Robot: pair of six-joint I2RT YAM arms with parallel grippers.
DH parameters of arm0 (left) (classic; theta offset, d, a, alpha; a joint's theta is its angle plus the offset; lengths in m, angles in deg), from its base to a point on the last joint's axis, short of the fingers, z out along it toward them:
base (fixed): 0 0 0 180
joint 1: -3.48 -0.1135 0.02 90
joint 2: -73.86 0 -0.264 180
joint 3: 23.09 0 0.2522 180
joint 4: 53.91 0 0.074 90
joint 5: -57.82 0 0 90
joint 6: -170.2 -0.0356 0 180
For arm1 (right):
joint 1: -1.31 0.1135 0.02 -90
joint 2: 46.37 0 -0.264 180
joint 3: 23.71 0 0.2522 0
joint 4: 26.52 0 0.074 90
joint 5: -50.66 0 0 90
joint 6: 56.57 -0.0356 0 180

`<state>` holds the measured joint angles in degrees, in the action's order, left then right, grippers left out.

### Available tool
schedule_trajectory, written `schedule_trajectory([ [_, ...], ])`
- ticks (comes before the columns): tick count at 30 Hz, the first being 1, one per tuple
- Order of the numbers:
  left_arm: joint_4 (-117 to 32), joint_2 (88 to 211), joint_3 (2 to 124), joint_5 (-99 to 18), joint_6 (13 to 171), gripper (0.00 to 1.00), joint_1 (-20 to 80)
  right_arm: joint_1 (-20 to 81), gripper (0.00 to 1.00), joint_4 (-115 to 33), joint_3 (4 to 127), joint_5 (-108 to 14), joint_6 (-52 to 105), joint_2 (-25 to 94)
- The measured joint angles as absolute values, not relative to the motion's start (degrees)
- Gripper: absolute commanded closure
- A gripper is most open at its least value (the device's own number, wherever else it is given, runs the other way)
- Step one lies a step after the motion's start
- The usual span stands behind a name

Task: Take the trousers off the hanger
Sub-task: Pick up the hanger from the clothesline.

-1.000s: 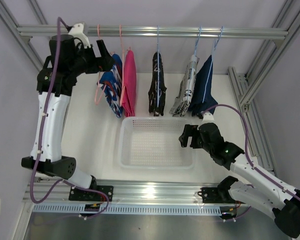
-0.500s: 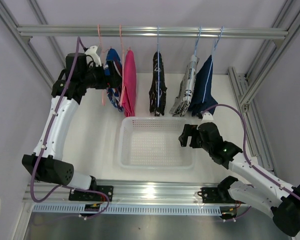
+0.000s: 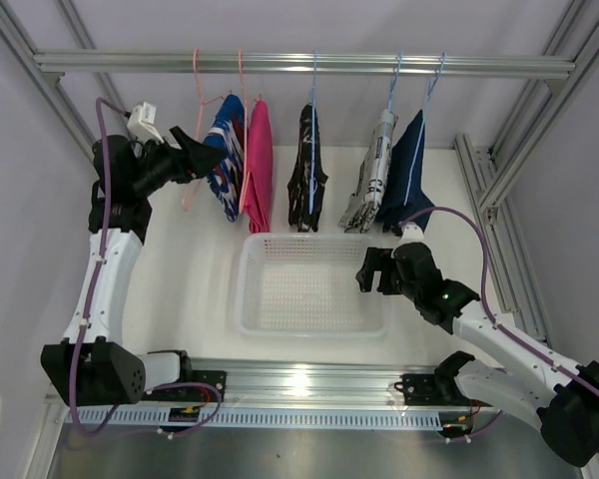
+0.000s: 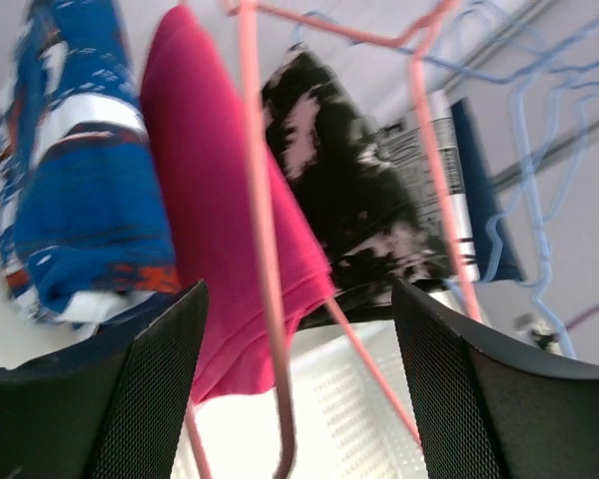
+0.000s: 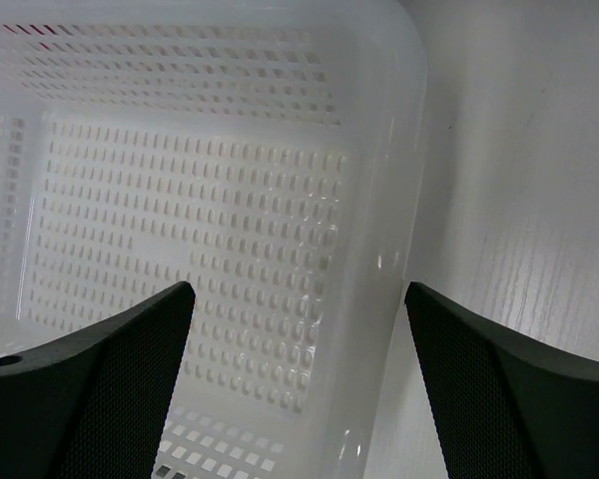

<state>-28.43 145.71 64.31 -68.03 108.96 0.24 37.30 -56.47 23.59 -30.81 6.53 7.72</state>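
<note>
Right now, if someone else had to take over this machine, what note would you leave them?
Left gripper: open, raised beside the blue patterned trousers. A pink hanger wire shows between its fingers, but nothing is gripped.
Right gripper: open and holding nothing, over the right rim of the white basket.
Trousers: all five hang on hangers from the rail: the blue patterned trousers, pink pair, black-and-white pair, white printed pair and dark blue denim pair.
Done: none removed; no trousers in the basket.
Left: take each pair off its hanger, probably the blue patterned one first.
</note>
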Motion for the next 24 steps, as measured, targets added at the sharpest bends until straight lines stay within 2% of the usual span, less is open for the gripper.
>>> schedule_trajectory([
  [4, -37.78, 143.57, 59.57, -72.23, 112.61, 0.24, 0.08, 37.17, 0.09, -56.14, 23.59, -30.81, 6.53, 8.22],
  [7, -41.72, 143.85, 58.91, -75.09, 114.88, 0.35, 0.06, 37.04, 0.09, -56.16, 23.59, -30.81, 6.53, 8.61],
  [8, -42.90, 144.14, 58.91, -76.03, 115.40, 0.40, 0.06, 36.97, 0.09, -56.16, 23.59, -30.83, 6.53, 8.63],
  [9, -44.27, 144.53, 58.91, -77.06, 116.50, 0.55, 0.04, 36.90, 0.09, -56.10, 23.59, -30.83, 6.53, 8.68],
  [11, -46.96, 145.84, 58.72, -79.20, 118.97, 0.72, -0.13, 36.75, 0.09, -55.97, 23.59, -30.81, 6.53, 8.90],
  [13, -50.76, 147.37, 57.93, -81.61, 121.98, 0.79, -0.29, 36.69, 0.09, -55.97, 23.59, -30.76, 6.53, 9.25],
  [14, -52.25, 147.83, 57.34, -82.37, 123.64, 0.86, -0.40, 36.69, 0.09, -55.99, 23.59, -30.61, 6.53, 9.47],
  [17, -56.49, 148.82, 54.74, -82.92, 128.60, 0.99, -1.16, 36.69, 0.09, -56.14, 23.59, -30.30, 6.53, 10.21],
  [24, -73.56, 151.26, 49.19, -84.03, 139.69, 1.00, -2.21, 36.69, 0.09, -56.36, 23.59, -30.24, 6.53, 10.78],
])
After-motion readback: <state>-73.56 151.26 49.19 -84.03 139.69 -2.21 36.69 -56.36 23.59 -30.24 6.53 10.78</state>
